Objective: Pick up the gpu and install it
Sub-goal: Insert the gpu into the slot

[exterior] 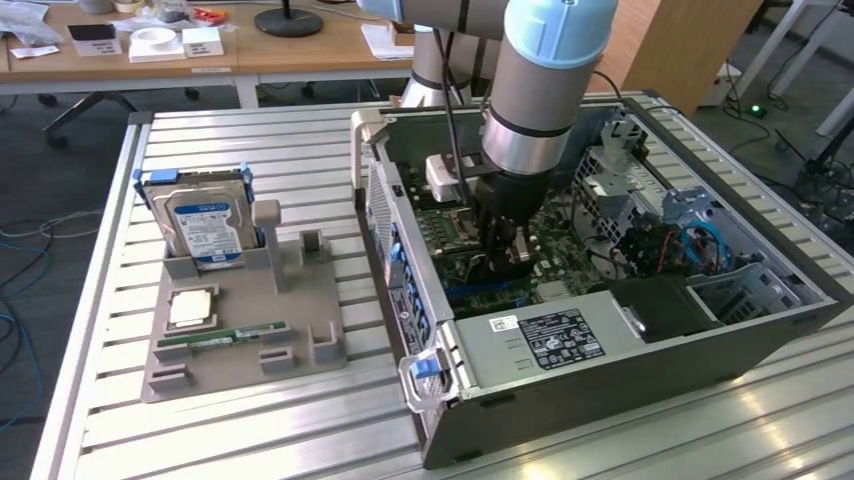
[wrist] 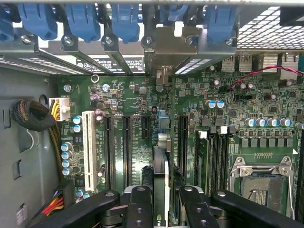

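Black two-finger gripper (wrist: 160, 202) pinching thin dark gpu card (wrist: 160, 166) edge-on over green motherboard (wrist: 133, 99) slot. Judged light, stiff, fragile; hold by top edge, not components.

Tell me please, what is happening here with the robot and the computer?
The robot arm has reached down into the open computer case. Its gripper holds the gpu edge-on between the jaws, directly over the motherboard, in line with the expansion slots. On the grey tray beside the case, the hard drive and the RAM stick remain.
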### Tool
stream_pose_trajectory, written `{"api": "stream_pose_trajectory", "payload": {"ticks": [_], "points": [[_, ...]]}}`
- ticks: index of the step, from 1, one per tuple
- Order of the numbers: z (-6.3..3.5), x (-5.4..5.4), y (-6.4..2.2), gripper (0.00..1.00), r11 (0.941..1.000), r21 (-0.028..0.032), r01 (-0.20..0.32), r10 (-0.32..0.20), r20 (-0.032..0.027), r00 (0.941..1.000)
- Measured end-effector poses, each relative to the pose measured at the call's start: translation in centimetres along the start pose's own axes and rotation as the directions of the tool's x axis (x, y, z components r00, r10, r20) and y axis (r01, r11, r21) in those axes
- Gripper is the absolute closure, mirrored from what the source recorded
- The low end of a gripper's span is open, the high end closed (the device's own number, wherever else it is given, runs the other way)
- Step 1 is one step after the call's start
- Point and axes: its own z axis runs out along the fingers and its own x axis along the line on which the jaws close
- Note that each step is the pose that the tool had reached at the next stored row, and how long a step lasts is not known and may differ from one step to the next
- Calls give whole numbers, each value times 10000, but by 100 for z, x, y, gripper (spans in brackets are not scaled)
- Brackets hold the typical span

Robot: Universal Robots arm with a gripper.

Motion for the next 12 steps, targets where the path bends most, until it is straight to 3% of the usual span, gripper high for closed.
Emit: {"api": "stream_pose_trajectory", "payload": {"ticks": [12], "points": [[19, 0, 1, 74, 10000, 0, 0, 0, 1, 10000]]}}
